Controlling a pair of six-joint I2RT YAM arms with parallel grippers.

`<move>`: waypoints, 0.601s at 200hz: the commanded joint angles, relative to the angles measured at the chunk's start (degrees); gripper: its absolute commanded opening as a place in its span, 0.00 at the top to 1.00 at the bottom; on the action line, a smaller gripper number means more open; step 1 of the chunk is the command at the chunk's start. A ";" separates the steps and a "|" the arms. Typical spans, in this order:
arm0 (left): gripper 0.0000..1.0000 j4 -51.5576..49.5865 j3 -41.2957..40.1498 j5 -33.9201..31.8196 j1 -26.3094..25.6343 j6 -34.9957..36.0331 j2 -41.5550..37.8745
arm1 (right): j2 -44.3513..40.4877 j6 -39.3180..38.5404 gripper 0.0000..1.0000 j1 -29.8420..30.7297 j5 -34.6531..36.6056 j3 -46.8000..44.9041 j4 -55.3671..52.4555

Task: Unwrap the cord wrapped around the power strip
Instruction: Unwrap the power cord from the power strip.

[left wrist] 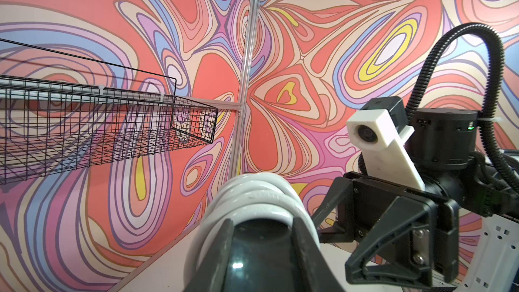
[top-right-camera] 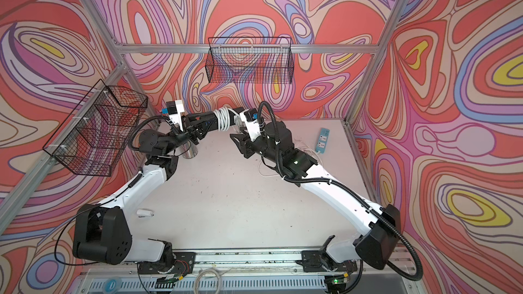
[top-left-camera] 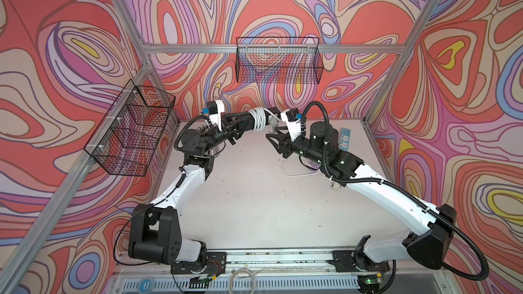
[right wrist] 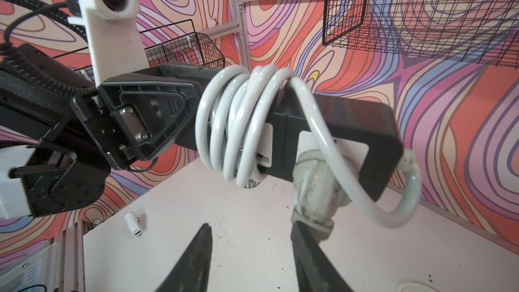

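Observation:
A black power strip (right wrist: 351, 125) hangs in the air over the back of the table, with a white cord (right wrist: 238, 125) coiled several times round its middle. In both top views the coils (top-left-camera: 259, 118) (top-right-camera: 223, 118) sit between the two wrists. My left gripper (left wrist: 262, 226) is shut on one end of the strip, a finger on each side, just short of the coils (left wrist: 252, 200). The cord's loose end loops off the far end of the strip to a dirty white plug (right wrist: 314, 192). My right gripper (right wrist: 250, 224) is open below the strip. One fingertip touches the plug, and nothing lies between the fingers.
A blue and white power strip (top-left-camera: 343, 140) and a loose white cable (top-left-camera: 291, 171) lie at the back right under my right arm. A metal cup (top-right-camera: 189, 151) stands beneath my left wrist. A small white object (top-right-camera: 145, 212) lies front left. Wire baskets (top-left-camera: 278, 60) (top-left-camera: 133, 128) hang on the walls.

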 commanded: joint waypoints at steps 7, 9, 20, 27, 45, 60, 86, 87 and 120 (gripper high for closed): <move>1.00 5.24 0.80 0.73 -0.50 -0.37 -3.31 | -0.40 -1.01 0.52 -0.06 2.90 0.76 -0.89; 1.00 5.16 0.81 0.78 -0.47 -0.27 -3.38 | -0.42 -1.09 0.52 -0.04 2.86 0.93 -0.97; 1.00 5.39 0.73 0.78 -0.44 -0.30 -3.46 | -0.32 -1.25 0.52 -0.10 3.09 1.21 -1.10; 1.00 5.79 0.86 0.73 -0.50 -0.73 -3.43 | -0.31 -1.43 0.51 -0.13 3.20 1.20 -1.05; 1.00 6.76 0.92 0.89 -0.52 -1.58 -3.24 | 0.20 -1.61 0.51 -0.23 3.55 1.33 -1.23; 1.00 6.45 1.03 0.89 -0.44 -1.47 -3.44 | 0.39 -1.53 0.51 -0.25 3.57 1.17 -0.96; 1.00 3.77 0.82 0.89 -0.42 0.94 -4.19 | -0.32 -1.59 0.51 -0.55 3.78 1.52 -1.45; 1.00 3.69 0.82 0.85 -0.43 1.05 -4.29 | -0.36 -1.55 0.51 -0.55 3.80 1.61 -1.52; 1.00 3.68 0.82 0.80 -0.20 1.06 -4.33 | -1.67 -2.08 0.51 -0.64 4.26 1.63 -2.85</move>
